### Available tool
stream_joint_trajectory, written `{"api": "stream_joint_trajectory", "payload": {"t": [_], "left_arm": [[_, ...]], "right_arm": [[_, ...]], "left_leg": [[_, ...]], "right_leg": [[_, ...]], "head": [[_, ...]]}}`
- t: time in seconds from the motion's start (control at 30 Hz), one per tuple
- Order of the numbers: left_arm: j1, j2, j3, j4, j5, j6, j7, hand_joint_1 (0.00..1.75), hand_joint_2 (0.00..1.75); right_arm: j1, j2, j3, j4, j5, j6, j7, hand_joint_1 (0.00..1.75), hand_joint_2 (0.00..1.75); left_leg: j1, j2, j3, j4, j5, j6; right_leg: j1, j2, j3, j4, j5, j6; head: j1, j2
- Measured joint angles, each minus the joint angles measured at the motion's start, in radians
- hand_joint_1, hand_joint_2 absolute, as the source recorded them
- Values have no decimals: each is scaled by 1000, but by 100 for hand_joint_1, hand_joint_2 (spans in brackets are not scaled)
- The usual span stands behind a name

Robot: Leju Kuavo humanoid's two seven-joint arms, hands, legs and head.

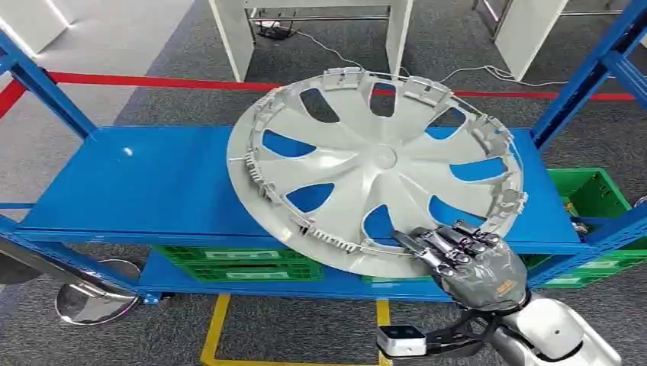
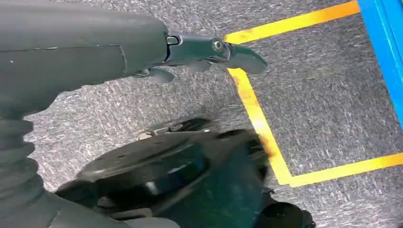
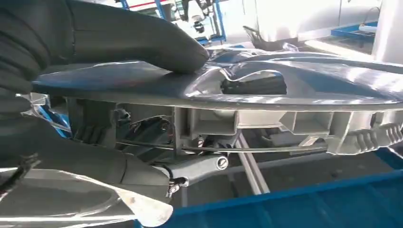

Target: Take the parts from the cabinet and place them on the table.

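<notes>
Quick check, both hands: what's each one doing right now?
Left hand: holds nothing, hanging over the floor; fingers look extended, open.
Right hand: gripping the rim of the silver hubcap over the blue shelf.

The right arm (image 1: pixel 561 335) comes in from the lower right, silver, bent up toward the shelf. Its right hand (image 1: pixel 473 263) grips the near rim of the hubcap (image 1: pixel 381 164), dark fingers (image 1: pixel 439 248) laid over the top face. In the right wrist view the thick thumb (image 3: pixel 142 42) presses on one face and fingers (image 3: pixel 190 171) reach under the other. The left hand (image 2: pixel 142 47) hangs over the floor, fingers extended, holding nothing.
</notes>
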Motion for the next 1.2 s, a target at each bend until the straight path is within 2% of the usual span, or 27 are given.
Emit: {"api": "stream_joint_trajectory", "payload": {"t": [0.03, 0.07, 0.17, 0.2, 0.23, 0.27, 0.33, 0.37, 0.4, 0.43, 0.5, 0.53, 0.57, 0.67, 0.7, 0.73, 0.77, 0.83, 0.87, 0.9, 0.93, 0.97, 1.0, 1.03, 1.07, 1.1, 1.2], "left_arm": [[-2, 0, 0, 0, 0, 0, 0, 0, 175], [-3, 0, 0, 0, 0, 0, 1, 0, 175], [-4, 2, 0, 0, 0, 1, 2, 0, 175], [-5, 2, 0, 0, 0, 1, 2, 0, 175], [-6, 1, -1, 0, 0, 1, 2, 0, 175], [-6, 1, -1, 0, 0, 1, 2, 0, 175], [-6, 0, -1, 0, 0, 1, 2, 0, 175], [-6, -1, -1, 0, 0, 1, 2, 0, 175], [-5, -1, -1, 0, 0, 1, 2, 0, 175], [-5, -2, -1, 0, 0, 1, 2, 0, 175], [-5, -2, -2, 0, 2, 1, 2, 0, 175], [-5, -2, -2, 0, 3, 2, 2, 0, 175], [-5, -2, -2, 0, 3, 2, 2, 0, 175], [-5, -2, -3, 0, 6, 6, 4, 0, 175], [-2, 3, -3, 0, 6, 7, 5, 0, 175], [-2, 2, -5, -1, 6, 7, 5, 0, 175], [-1, 4, -6, -2, 6, 7, 5, 0, 175], [-1, 4, -6, -2, 9, 8, 6, 0, 175], [-2, 3, -6, -2, 9, 8, 7, 0, 175], [-3, 1, -6, -2, 9, 6, 8, 0, 175], [-4, 1, -6, -2, 9, 6, 9, 0, 175], [-4, 1, -6, -2, 9, 5, 11, 0, 175], [-5, 1, -6, -2, 9, 5, 13, 0, 175], [-6, 2, -6, -2, 9, 5, 13, 0, 175], [-8, 2, -6, -2, 9, 5, 14, 0, 175], [-8, 2, -6, -2, 9, 5, 14, 0, 175], [-7, 2, -6, -2, 10, 5, 15, 0, 175]], "right_arm": [[0, 0, 0, 0, 0, 0, -2, 175, 175], [-2, 0, 0, 0, 0, 0, -3, 175, 175], [-1, 0, -1, 0, 0, 0, -7, 175, 175], [0, 0, -1, 0, 0, 0, -8, 175, 175], [0, -2, -1, 0, 0, 0, -7, 175, 175], [-1, -2, -1, 0, 0, 0, -7, 175, 175], [0, -2, -1, 0, 0, 0, -8, 175, 175], [1, -2, -1, 0, 0, 0, -8, 175, 175], [2, -2, -1, 2, 0, 0, -7, 175, 175], [3, -2, -1, 2, 0, 0, -7, 175, 175], [2, -2, -1, 2, 0, 0, -4, 175, 175], [0, -2, -1, 2, 0, 0, 1, 175, 175], [-1, -3, -1, 2, 0, 0, 4, 175, 175], [1, -9, -1, 2, -1, 0, 16, 175, 175], [2, -10, -1, 2, -1, 0, 20, 175, 175], [0, -10, 0, 3, -1, 0, 22, 175, 175], [2, -11, 0, 3, 0, 0, 24, 175, 175], [5, -13, 0, 3, 1, 0, 33, 175, 175], [5, -15, 0, 5, 3, 0, 40, 175, 175], [7, -18, 1, 6, 5, 0, 46, 175, 175], [9, -20, 1, 6, 6, 0, 52, 175, 175], [12, -23, 2, 7, 8, 0, 60, 175, 175], [16, -26, 2, 7, 10, 0, 66, 175, 175], [20, -29, 2, 7, 12, 0, 71, 175, 175], [24, -30, 2, 6, 13, 0, 74, 175, 175], [25, -34, 3, 6, 15, 0, 76, 175, 175], [29, -39, 4, 6, 17, 0, 76, 175, 175]], "left_leg": [[-2, 0, 38, -73, -9, 4], [-8, -1, 42, -83, -2, 6], [-13, -1, 24, -79, 13, 23], [-4, 2, 20, -92, 29, 33], [-5, 5, 11, -91, 37, 39], [-6, 6, -1, -90, 47, 48], [-10, 6, -27, -89, 65, 52], [-12, 6, -41, -88, 75, 53], [-14, 6, -53, -88, 84, 53], [-16, 6, -65, -87, 92, 53], [-17, 5, -83, -85, 106, 48], [-16, 5, -88, -82, 112, 45], [-22, 4, -95, -78, 115, 40], [-19, 4, -109, -77, 143, 24], [-26, 1, -113, -77, 151, 17], [-20, 2, -119, -71, 128, 12], [-17, 3, -136, -30, 64, 3], [-8, 4, -174, 124, -46, -10], [-5, 4, -189, 197, -76, -14], [-1, 4, -187, 238, -76, -17], [2, 4, -165, 230, -47, -19], [5, 4, -126, 184, -8, -20], [6, 4, -69, 105, 24, -18], [7, 4, -6, 17, 30, -15], [3, 4, 48, -66, 0, -9], [1, 3, 67, -109, -13, 2], [-6, 3, 43, -102, 10, 25]], "right_leg": [[0, -1, -2, -1, 5, 5], [3, -1, -8, -1, 11, 11], [-1, -1, -9, -9, 34, 32], [-1, 1, -17, 1, 26, 38], [1, 4, -31, 19, -10, 40], [1, 6, -51, 72, -68, 40], [2, 7, -90, 223, -163, 42], [3, 7, -100, 279, -181, 41], [3, 7, -92, 291, -169, 39], [3, 7, -60, 262, -136, 37], [8, 7, 49, 107, -68, 27], [12, 10, 108, 18, -69, 20], [14, 10, 147, -30, -83, 19], [17, 10, 140, -50, -88, 21], [9, 7, 119, -59, -73, 8], [6, 3, 122, -59, -64, -1], [6, 2, 110, -58, -52, -9], [7, -1, 82, -54, -32, -11], [7, -3, 67, -50, -23, -11], [7, -5, 50, -46, -14, -10], [7, -6, 34, -42, -5, -9], [7, -7, 18, -37, 3, -6], [7, -7, 5, -32, 11, -2], [7, -7, -4, -28, 18, 3], [10, -6, -10, -25, 24, 9], [11, -8, -14, -23, 32, 15], [7, -9, -20, -34, 64, 38]], "head": [[1, 0], [2, 0], [2, 0], [0, 0], [3, 0], [8, 0], [7, 0], [8, 0], [7, 0], [7, 0], [7, 0], [7, 0], [8, 0], [6, 0], [5, 0], [7, 0], [4, 0], [3, 0], [2, 0], [2, 0], [2, 0], [2, 0], [2, 0], [2, 0], [2, 0], [5, 0], [5, 0]]}}
